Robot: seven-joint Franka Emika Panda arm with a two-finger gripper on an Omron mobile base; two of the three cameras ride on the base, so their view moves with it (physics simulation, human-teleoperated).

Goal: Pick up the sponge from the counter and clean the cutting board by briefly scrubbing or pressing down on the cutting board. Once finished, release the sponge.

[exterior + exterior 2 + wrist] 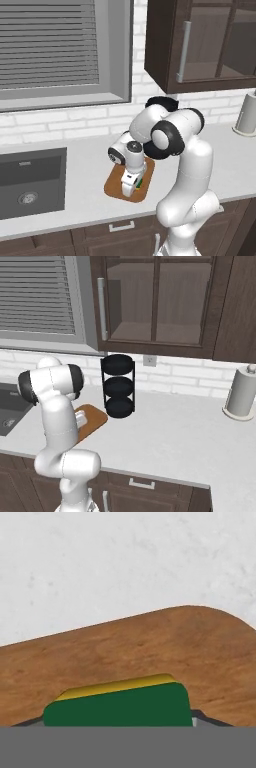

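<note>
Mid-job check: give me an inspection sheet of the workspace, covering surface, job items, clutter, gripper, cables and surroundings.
Surface: light counter, bare around the board.
Job's things: cutting board lies flat on the counter; sponge sits on the board, between the fingertips.
Clutter: black three-tier rack behind the board; paper towel roll far to the right.
Gripper: gripper points down over the board at the sponge; whether it is gripping or releasing cannot be told.
Cables: nothing seen.
Surroundings: dark sink left of the board, window with blinds above it, glass-door wall cabinet, brick backsplash.

Bare counter [85, 170] around board; black rack [118, 387] just behind.
</note>
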